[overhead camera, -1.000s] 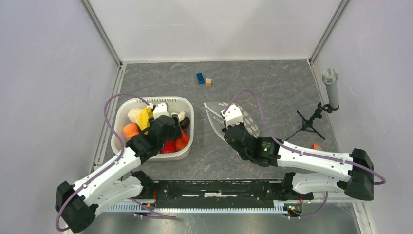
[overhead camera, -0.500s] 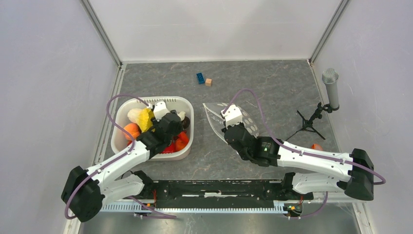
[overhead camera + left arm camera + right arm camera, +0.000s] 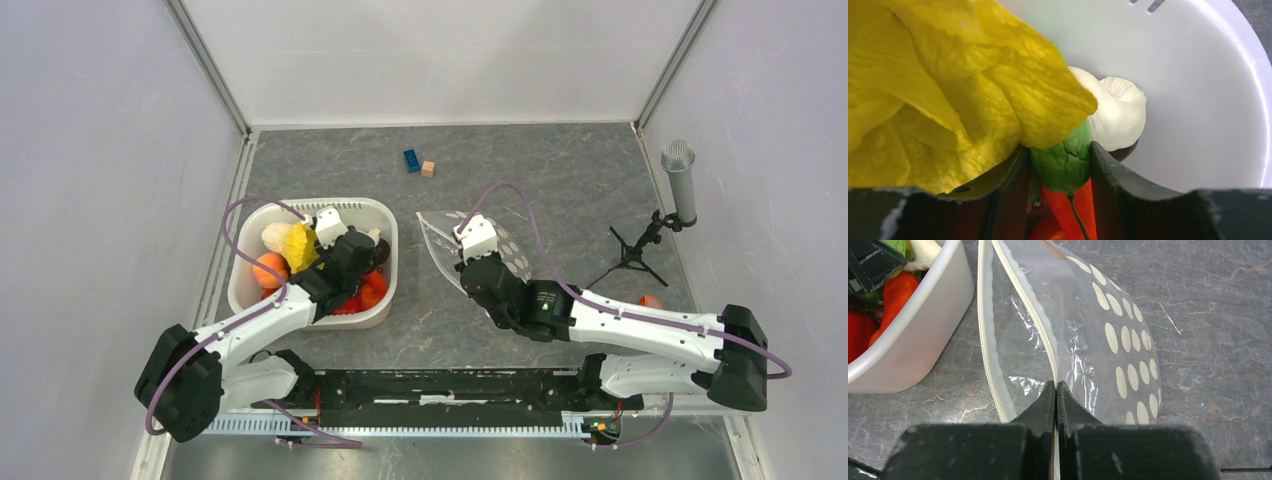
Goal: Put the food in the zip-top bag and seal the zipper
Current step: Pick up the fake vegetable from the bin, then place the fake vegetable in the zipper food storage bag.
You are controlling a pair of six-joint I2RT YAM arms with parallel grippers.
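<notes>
Left gripper [image 3: 1058,150]: its fingers stand on either side of a smooth, rounded green toy piece [image 3: 1063,167] inside the white plastic basket [image 3: 1198,75]. Both fingers appear to touch it; whether they are clamped on it cannot be told. A glossy red-orange toy piece [image 3: 1068,212] lies directly beneath the green toy piece. A large crinkled yellow toy piece [image 3: 948,90] overhangs the left finger and the top of the green toy piece.

Right gripper [image 3: 1055,386]: clenched, pinching the upper mouth edge of the transparent zip-top bag [image 3: 1098,340], just right of the basket. The bag is thin, wrinkled film printed with white oval dots. Its mouth faces the basket and stands parted. The zipper [image 3: 1033,310], a thin ribbed clear strip, runs up from the closed fingertips; the lower lip hangs above the table beside the basket wall. No food shows inside the bag.

Basket contents: a ridged white bulb-shaped toy piece [image 3: 1115,112] lies past the green toy piece against the smooth basket wall. An orange round toy fruit [image 3: 268,270] sits on the basket's left side.

Beyond the basket, on the grey marbled table [image 3: 560,180], a blue toy brick [image 3: 411,160] and a small wooden cube [image 3: 428,168] lie just beside each other.
</notes>
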